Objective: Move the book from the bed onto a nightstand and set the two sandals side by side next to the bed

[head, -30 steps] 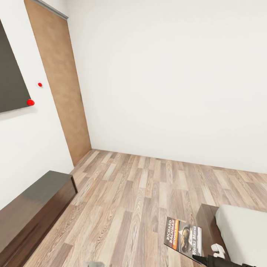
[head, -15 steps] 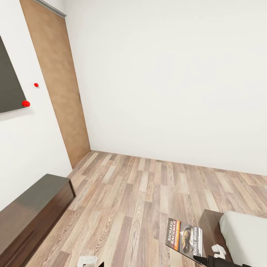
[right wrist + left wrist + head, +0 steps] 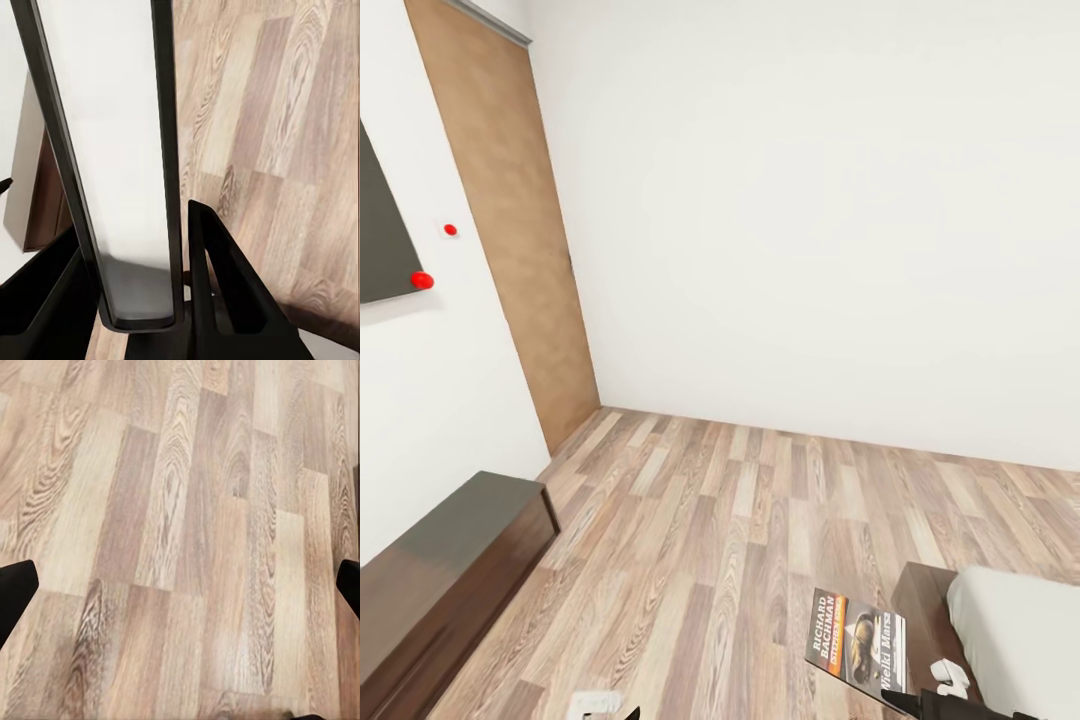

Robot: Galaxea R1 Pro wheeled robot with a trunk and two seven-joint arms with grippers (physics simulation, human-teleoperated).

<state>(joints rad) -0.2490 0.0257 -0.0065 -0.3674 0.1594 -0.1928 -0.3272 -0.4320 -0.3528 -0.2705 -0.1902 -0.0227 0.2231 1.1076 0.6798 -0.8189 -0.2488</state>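
Note:
The book [image 3: 857, 637], dark-covered with "Richard Bachman" lettering and an orange band, hangs above the floor at the head view's lower right. My right gripper [image 3: 901, 694] is shut on its lower edge. In the right wrist view the book [image 3: 112, 150] stands edge-on between the black fingers [image 3: 225, 292]. Just right of it is the bed [image 3: 1015, 635], showing a corner of grey mattress on a dark frame. My left gripper [image 3: 180, 589] is open over bare planks, its fingertips [image 3: 15, 596] far apart. The sandals and the nightstand are out of view.
A long low dark bench [image 3: 440, 575] runs along the left wall under a dark panel [image 3: 380, 235]. A brown door [image 3: 510, 220] stands in the far left corner. Wood-plank floor [image 3: 740, 520] stretches to the white back wall.
The whole picture has shifted slightly, so the camera has turned. Part of my left arm has come into view at the bottom edge. The book stays held in my right gripper.

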